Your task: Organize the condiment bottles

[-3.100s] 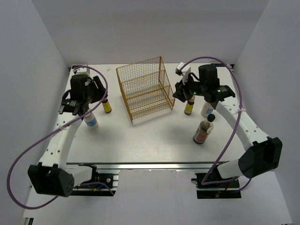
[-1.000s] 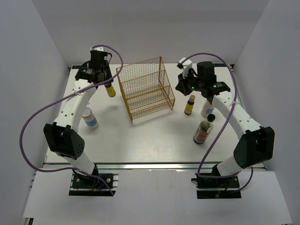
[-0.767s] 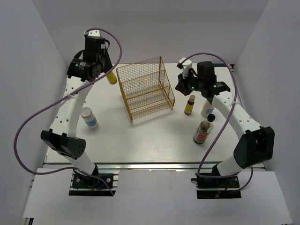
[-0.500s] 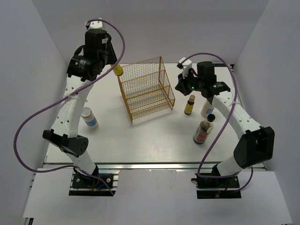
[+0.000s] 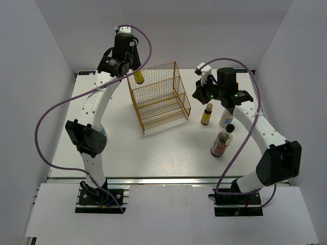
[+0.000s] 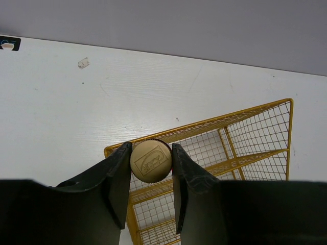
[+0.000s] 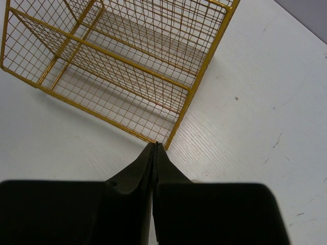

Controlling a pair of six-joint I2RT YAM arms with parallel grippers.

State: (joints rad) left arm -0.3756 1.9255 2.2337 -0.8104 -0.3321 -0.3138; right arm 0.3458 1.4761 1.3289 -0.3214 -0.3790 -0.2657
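**Holding a yellow bottle above the rack**

Raised high over the far left of the bench (image 5: 153,148), the left tool (image 5: 136,73) is clamped on a small yellow bottle (image 5: 138,77). The bottle is off the bench, up by the top left corner of the gold wire rack (image 5: 158,97). From the left wrist, one dark finger (image 6: 118,178) presses each side of the bottle, whose round tan end (image 6: 150,161) faces the camera, with the rack's top corner showing just behind it. I cannot tell whether the bottle touches the wire.

The right tool (image 7: 155,148) has its fingers pressed together with nothing between them. It hangs by the rack's right side, and its wrist view shows the tips over bare bench just off a bottom corner of the rack. Whether the tips touch the bench I cannot tell.

Three more bottles stand upright on the bench to the right of the rack:
- A second yellow bottle (image 5: 206,114) with a tan cap stands near the rack's right side.
- A white bottle (image 5: 225,119) sits just right of it, partly behind the right arm.
- A brown bottle (image 5: 222,142) with a black cap and a reddish label stands closer to the arm bases, apart from the other two.

The rack's shelves hold no bottle.
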